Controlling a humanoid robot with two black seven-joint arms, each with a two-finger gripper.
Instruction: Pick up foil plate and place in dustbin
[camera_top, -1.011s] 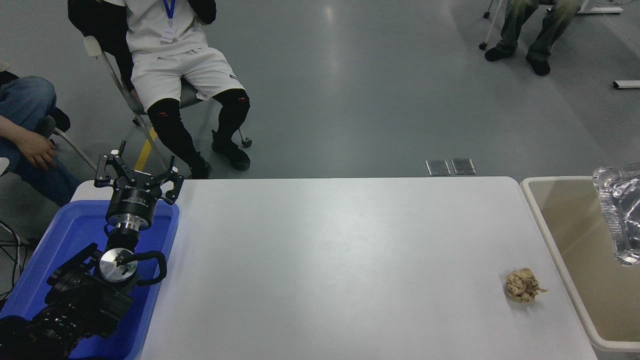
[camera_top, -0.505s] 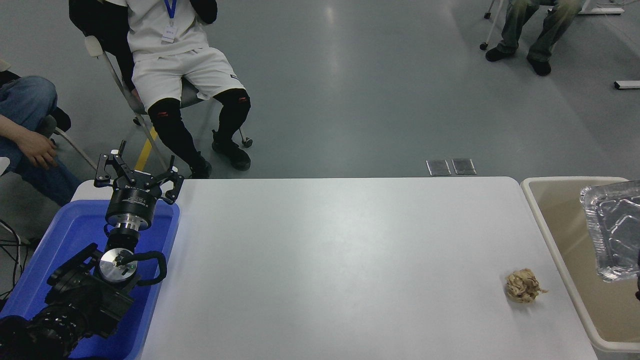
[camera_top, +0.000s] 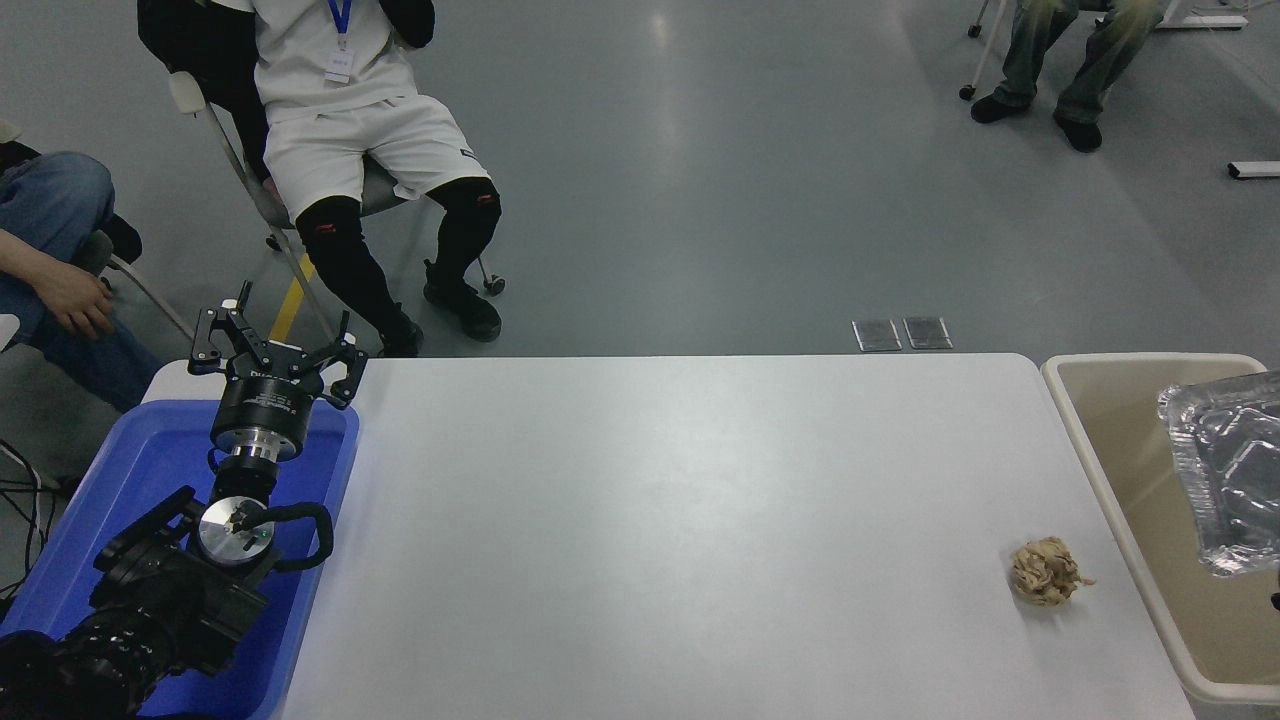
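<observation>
Your foil plate (camera_top: 1225, 470) sits at the far right edge of the frame, inside the outline of the dustbin (camera_top: 1110, 470), and its right side is cut off by the picture border. Its embossed base faces the camera and it looks tilted, and it hangs above the bin floor. The dustbin stands just beside the right end of the table (camera_top: 650, 520), its thick cream rim running along the table's edge.

The right arm shows only as a dark sliver at the frame edge just below the plate, so you cannot tell how its fingers stand, but they have hold of the plate.

On the table near the bin lies a small crumpled tan paper wad (camera_top: 1045, 571), apart from the rim. The left gripper (camera_top: 275, 345) is parked at the lower left over a blue tub (camera_top: 130, 480), its fingers spread wide with nothing between them.

Beyond the table's far side, one person sits on a chair (camera_top: 340, 150), another's hand (camera_top: 70, 300) rests on a knee at the left edge, and a third person's legs (camera_top: 1060, 60) show at the top right.
</observation>
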